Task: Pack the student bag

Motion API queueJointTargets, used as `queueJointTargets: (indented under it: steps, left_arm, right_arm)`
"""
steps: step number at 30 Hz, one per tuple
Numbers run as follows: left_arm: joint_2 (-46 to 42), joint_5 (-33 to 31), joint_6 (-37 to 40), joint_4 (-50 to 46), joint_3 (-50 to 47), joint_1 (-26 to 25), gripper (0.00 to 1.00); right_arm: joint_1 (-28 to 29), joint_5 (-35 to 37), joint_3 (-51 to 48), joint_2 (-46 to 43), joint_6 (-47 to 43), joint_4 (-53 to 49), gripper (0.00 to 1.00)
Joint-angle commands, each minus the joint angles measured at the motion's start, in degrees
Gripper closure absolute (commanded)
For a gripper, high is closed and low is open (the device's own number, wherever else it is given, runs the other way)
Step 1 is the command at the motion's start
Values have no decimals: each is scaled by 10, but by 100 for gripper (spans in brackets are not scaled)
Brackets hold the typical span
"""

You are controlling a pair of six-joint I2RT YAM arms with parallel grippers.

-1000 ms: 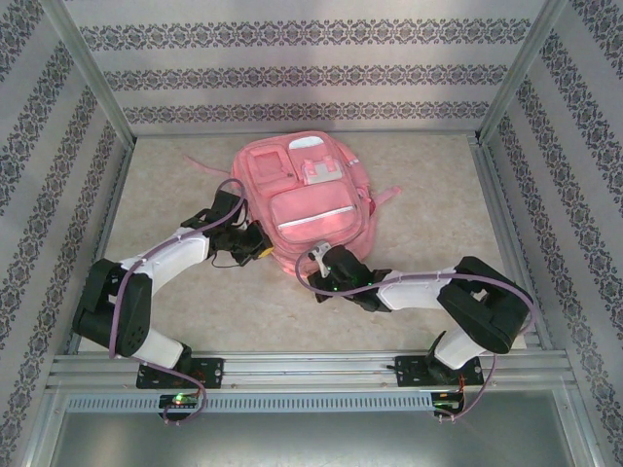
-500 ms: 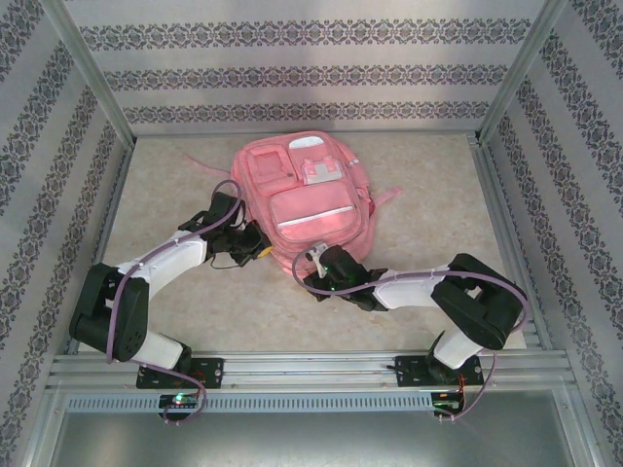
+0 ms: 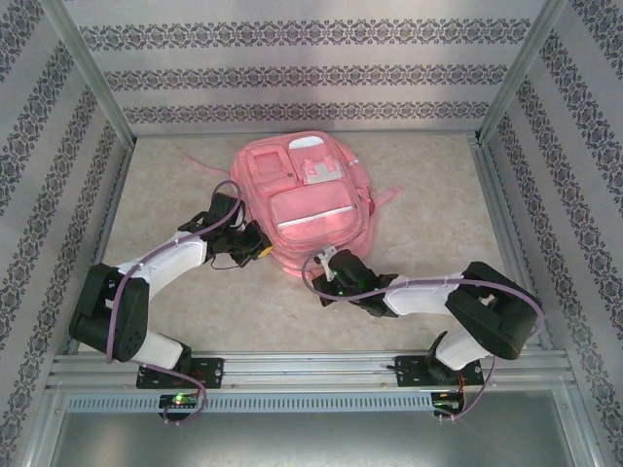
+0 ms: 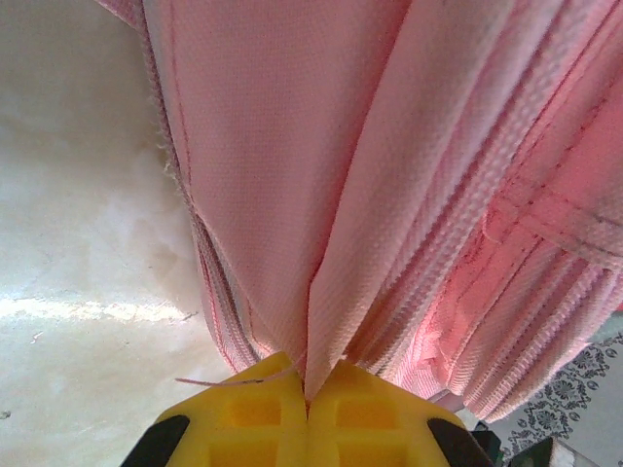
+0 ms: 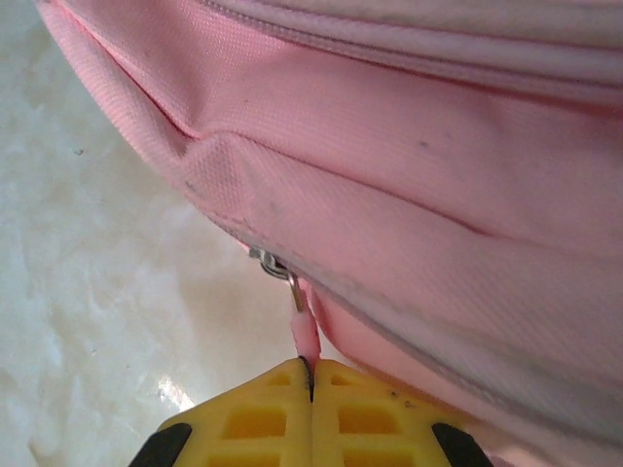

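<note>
The pink student bag (image 3: pixel 304 199) lies flat in the middle of the table, front pockets facing up. My left gripper (image 3: pixel 261 249) sits at the bag's near left edge, shut on a fold of its pink fabric (image 4: pixel 321 292). My right gripper (image 3: pixel 324 261) is at the bag's near edge, shut on the pink zipper pull (image 5: pixel 306 336), whose metal slider (image 5: pixel 274 266) sits on the zip line of the bag (image 5: pixel 409 165). Both pairs of yellow fingertips (image 5: pixel 311 409) are pressed together.
Pink straps (image 3: pixel 387 197) trail from the bag's right and far left sides. Patterned walls and metal rails (image 3: pixel 496 195) enclose the beige tabletop (image 3: pixel 175 175), with open floor to the left, right and in front of the bag.
The right arm has drawn back toward the near right with the zipper pull, its elbow swinging rightward. The left arm and the bag stay nearly still.
</note>
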Motion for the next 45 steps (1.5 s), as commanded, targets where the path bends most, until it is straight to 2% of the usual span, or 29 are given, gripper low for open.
queueJointTargets:
  steps: [1,9,13,16,18,21,28,33,41,45]
  left_arm:
    - [-21,1,-8,15,4,16,100]
    - [-22,11,-13,1,6,14,100]
    - [-24,12,-25,9,8,10,100]
    - [-23,23,-49,29,9,1,100]
    - [-24,24,-59,27,15,-7,100]
    - [-25,23,-65,17,30,-17,100]
    - [-21,22,-79,8,55,-33,100]
    - [-19,21,-84,10,55,-38,100]
    - [-9,29,-101,40,36,-51,100]
    - [3,33,-112,60,29,-61,100]
  right_arm:
    - [-12,13,-47,-22,-1,21,100]
    - [-13,12,-48,6,-17,63,100]
    - [-12,-28,-69,0,-2,146,81]
    - [-6,-38,-123,1,-14,266,67]
    - [-2,-37,-137,11,-32,319,61]
    - [9,-17,-136,21,-61,336,55]
    - [16,24,-123,89,-70,411,53]
    - [17,87,-119,130,-65,430,53]
    - [17,95,-115,147,-81,455,53]
    - [16,102,-101,151,-77,452,58]
